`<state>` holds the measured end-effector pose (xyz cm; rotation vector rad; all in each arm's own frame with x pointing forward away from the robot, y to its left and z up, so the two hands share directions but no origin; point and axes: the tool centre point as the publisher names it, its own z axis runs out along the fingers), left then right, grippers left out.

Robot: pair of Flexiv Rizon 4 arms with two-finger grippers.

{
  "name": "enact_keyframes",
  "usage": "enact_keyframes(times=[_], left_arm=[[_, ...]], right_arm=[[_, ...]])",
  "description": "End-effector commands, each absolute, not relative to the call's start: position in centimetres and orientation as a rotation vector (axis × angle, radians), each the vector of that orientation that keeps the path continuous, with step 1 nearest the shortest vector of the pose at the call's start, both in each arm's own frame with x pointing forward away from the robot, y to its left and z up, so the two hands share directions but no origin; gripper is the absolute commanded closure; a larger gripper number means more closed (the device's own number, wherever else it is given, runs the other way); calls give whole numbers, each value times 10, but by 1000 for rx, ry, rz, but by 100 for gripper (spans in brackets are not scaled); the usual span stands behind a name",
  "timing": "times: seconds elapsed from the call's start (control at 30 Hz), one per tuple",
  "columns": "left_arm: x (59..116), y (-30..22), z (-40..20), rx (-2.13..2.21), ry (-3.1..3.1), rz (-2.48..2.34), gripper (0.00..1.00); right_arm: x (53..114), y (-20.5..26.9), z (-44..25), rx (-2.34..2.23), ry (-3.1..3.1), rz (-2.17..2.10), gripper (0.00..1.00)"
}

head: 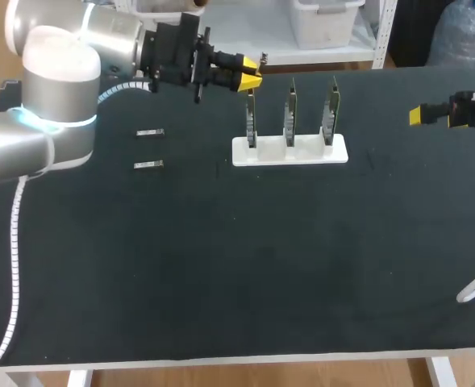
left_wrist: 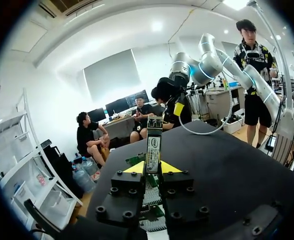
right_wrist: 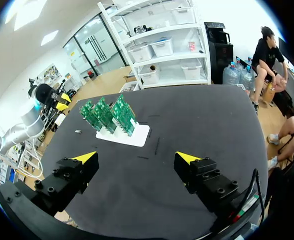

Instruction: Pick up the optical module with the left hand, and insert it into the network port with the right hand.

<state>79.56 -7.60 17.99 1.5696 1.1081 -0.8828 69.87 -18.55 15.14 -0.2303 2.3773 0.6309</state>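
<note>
**Module clamped in the left gripper at the board stand, right gripper empty**

My landmark is the flat white plastic stand (head: 289,151) on the black table (head: 302,266), which carries three upright green circuit boards (head: 289,113) in a row. My left gripper (head: 250,74) hangs above the stand's left end, just beside the top of the leftmost board. In the left wrist view its yellow tips are closed from both sides on the slim silver metal optical module (left_wrist: 153,142). The module sticks out beyond the fingertips, with the green boards showing below. I cannot make out whether the module touches a board.

My right gripper (right_wrist: 137,159) sits well to the right of the stand, near the table's edge. Its fingers are spread wide with only bare tabletop between them, and it faces the stand.

Two small silver metal modules (head: 149,133) lie flat on the table to the left of the stand, well apart from it, one nearer the robot than the other.
</note>
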Motion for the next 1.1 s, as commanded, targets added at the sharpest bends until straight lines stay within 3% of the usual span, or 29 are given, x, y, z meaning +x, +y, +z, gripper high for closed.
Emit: enact_keyframes(times=[0.03, 1.1], left_arm=[[792, -75, 180, 1527, 1105, -883, 100], [784, -89, 181, 1511, 1156, -916, 100]], right_arm=[[699, -185, 151, -230, 2377, 630, 0], [699, -185, 151, -230, 2377, 630, 0]])
